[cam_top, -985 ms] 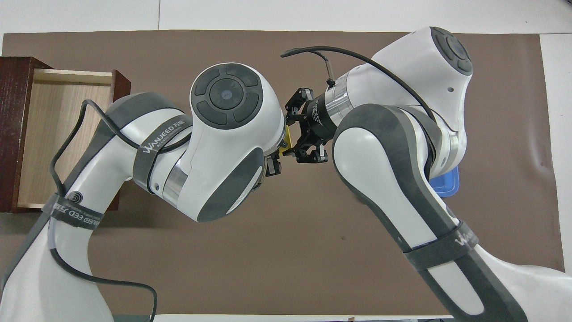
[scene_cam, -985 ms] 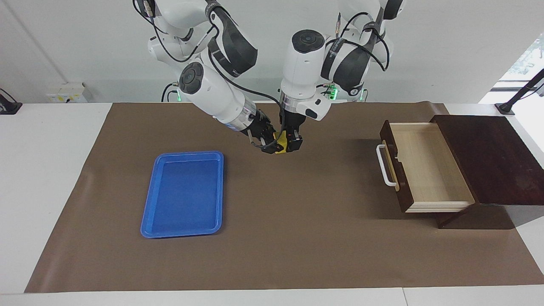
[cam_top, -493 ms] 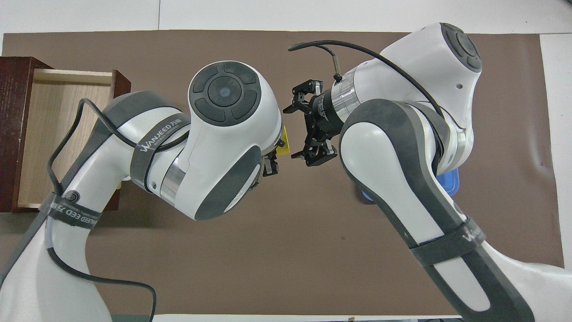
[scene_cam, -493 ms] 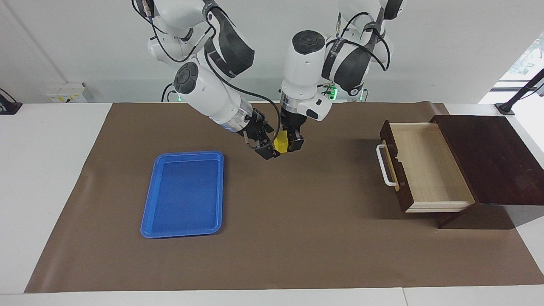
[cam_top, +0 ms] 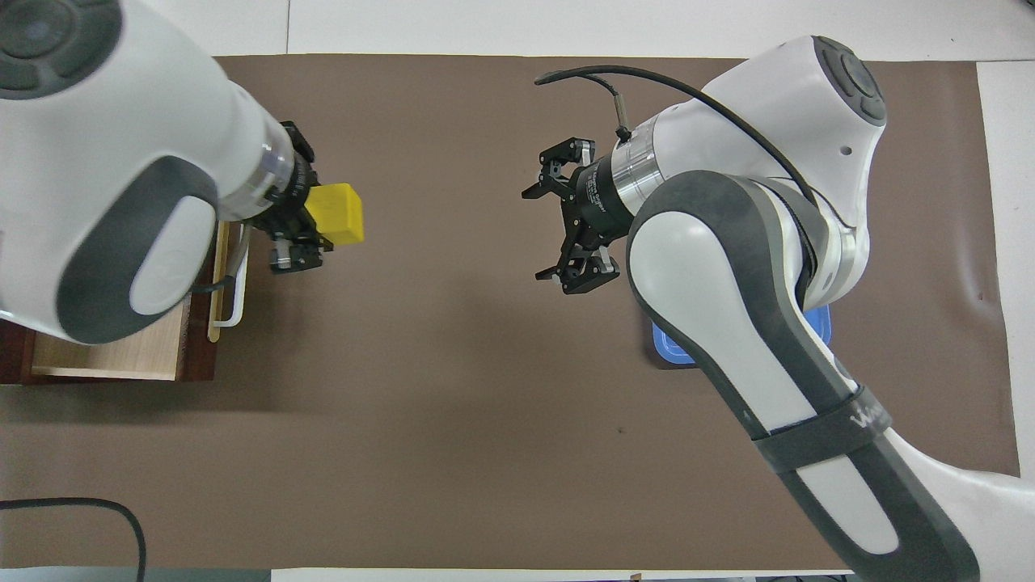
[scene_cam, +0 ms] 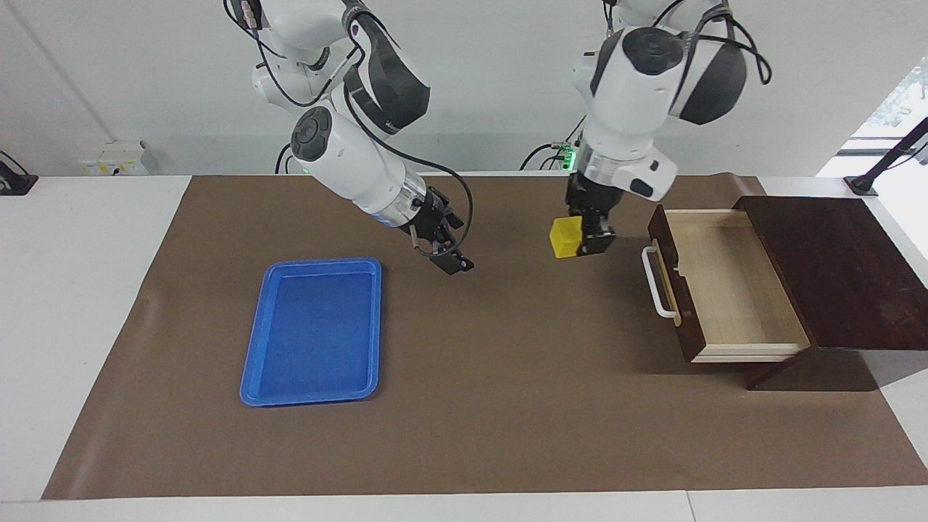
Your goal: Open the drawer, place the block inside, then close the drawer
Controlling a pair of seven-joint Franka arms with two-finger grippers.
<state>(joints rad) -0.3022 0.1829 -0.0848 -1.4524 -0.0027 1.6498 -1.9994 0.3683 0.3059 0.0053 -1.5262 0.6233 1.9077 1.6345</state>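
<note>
**Left arm carrying the yellow block toward the open drawer**

The left gripper (scene_cam: 584,239) is hanging in the air over the brown mat (scene_cam: 507,377), just short of the drawer front, and its fingers are clamping the yellow block (scene_cam: 564,238), which is sticking out from between them toward the right arm's end of the worktop. In the overhead view the block (cam_top: 335,214) is showing just off the fingers (cam_top: 291,257), with the white bar handle (cam_top: 230,299) lying under the wrist.

The drawer (scene_cam: 728,290) is standing pulled well out of its dark cabinet (scene_cam: 841,268), its pale wood interior showing bare, so the opening step looks done. The step in hand appears to be the carry: the block is not yet over the drawer's cavity but beside the handle (scene_cam: 656,283), on the side away from the cabinet.

The right gripper (scene_cam: 446,250) is hovering over the mat near the blue tray (scene_cam: 315,330), its fingers spread wide and gripping nothing; that arm is slowly drawing back from the left one.

The next move probably calls for taking the block on over the handle and the front panel until it is above the pale floor, lowering it between the side walls, and only then parting the fingers. After that, the front will need pushing in to shut the drawer.
</note>
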